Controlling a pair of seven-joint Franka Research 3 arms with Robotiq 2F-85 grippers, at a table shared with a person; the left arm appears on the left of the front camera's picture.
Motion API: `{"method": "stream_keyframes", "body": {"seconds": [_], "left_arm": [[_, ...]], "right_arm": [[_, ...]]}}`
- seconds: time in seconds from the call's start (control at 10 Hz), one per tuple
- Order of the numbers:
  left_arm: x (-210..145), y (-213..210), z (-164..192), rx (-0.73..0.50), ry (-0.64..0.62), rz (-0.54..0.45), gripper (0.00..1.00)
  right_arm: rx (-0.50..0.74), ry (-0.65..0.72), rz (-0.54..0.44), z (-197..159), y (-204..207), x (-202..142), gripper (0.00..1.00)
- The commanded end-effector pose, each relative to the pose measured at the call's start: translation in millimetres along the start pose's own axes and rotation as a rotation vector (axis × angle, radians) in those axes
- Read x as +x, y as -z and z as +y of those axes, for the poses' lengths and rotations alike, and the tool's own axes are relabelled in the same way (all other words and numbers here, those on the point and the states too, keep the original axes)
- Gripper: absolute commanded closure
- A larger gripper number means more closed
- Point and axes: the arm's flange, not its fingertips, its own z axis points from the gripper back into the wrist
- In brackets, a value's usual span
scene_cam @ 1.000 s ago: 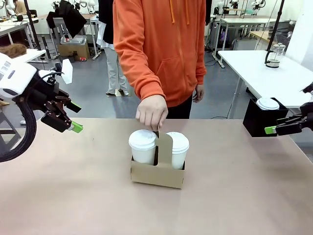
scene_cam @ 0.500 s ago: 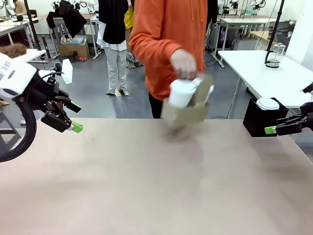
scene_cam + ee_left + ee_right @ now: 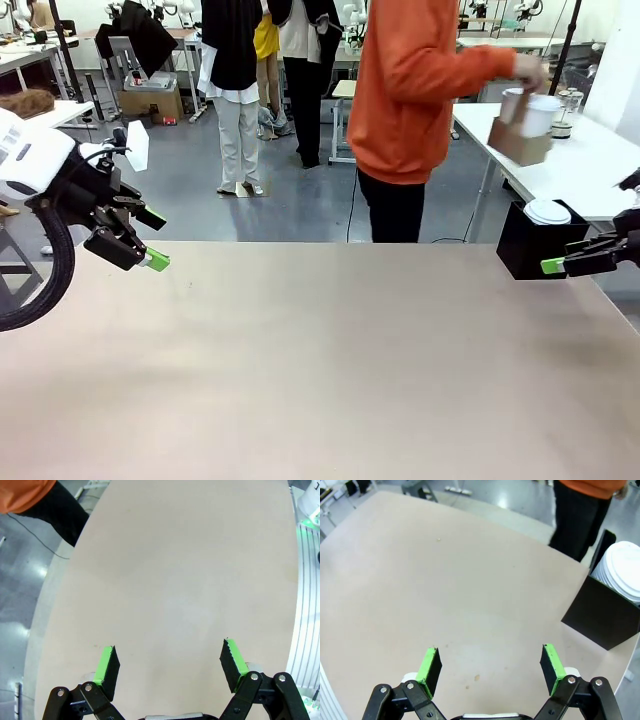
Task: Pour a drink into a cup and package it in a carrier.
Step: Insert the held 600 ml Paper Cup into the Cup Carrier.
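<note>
Beige tabletop point(image 3: 320, 380) bare in front between the two arms. Left tool point(image 3: 140, 240) held above the tabletop's left edge, released, green pads spread wide apart with nothing between them; in the left wrist view the same tool point(image 3: 170, 665) gaping over plain tabletop surface, one fingertip point(image 3: 106, 666) at either side of an empty gap. Right tool point(image 3: 570, 262) at the right edge, likewise released and gripping nothing, just beside a black box point(image 3: 535, 245) topped with white lids point(image 3: 548, 211); in the right wrist view tool point(image 3: 491, 670) wide apart above the tabletop, black box point(image 3: 602, 612) and its stack of lids point(image 3: 625, 577) off toward the upper right. Carrier point(image 3: 520, 140), brown cardboard, well away from the robot's tabletop, held up by the hand point(image 3: 530, 70) of a person in an orange hoodie point(image 3: 420, 90) turned toward a white table point(image 3: 560, 150) at the far right. White lidded cup point(image 3: 543, 112) standing in the carrier, a second one beside it partly hidden by the hand. Glass French press point(image 3: 567, 108) just behind the carrier on that white table, its contents too small to tell. Other people standing farther back in the room.
</note>
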Motion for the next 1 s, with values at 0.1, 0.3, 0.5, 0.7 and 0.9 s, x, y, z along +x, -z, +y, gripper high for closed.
{"method": "stream_keyframes", "body": {"seconds": [0.1,0.3,0.5,0.7,0.9], "left_arm": [[-0.5,-0.1,2.4,-0.002,0.008,-0.021,0.0],[-0.5,-0.1,2.4,-0.002,0.008,-0.021,0.0],[-0.5,-0.1,2.4,-0.002,0.008,-0.021,0.0],[-0.5,-0.1,2.4,-0.002,0.008,-0.021,0.0],[-0.5,-0.1,2.4,-0.002,0.008,-0.021,0.0]], "right_arm": [[-0.001,0.0,0.0,-0.2,-0.3,0.0,0.0],[-0.001,0.0,0.0,-0.2,-0.3,0.0,0.0],[-0.001,0.0,0.0,-0.2,-0.3,0.0,0.0],[-0.001,0.0,0.0,-0.2,-0.3,0.0,0.0],[-0.001,0.0,0.0,-0.2,-0.3,0.0,0.0]]}}
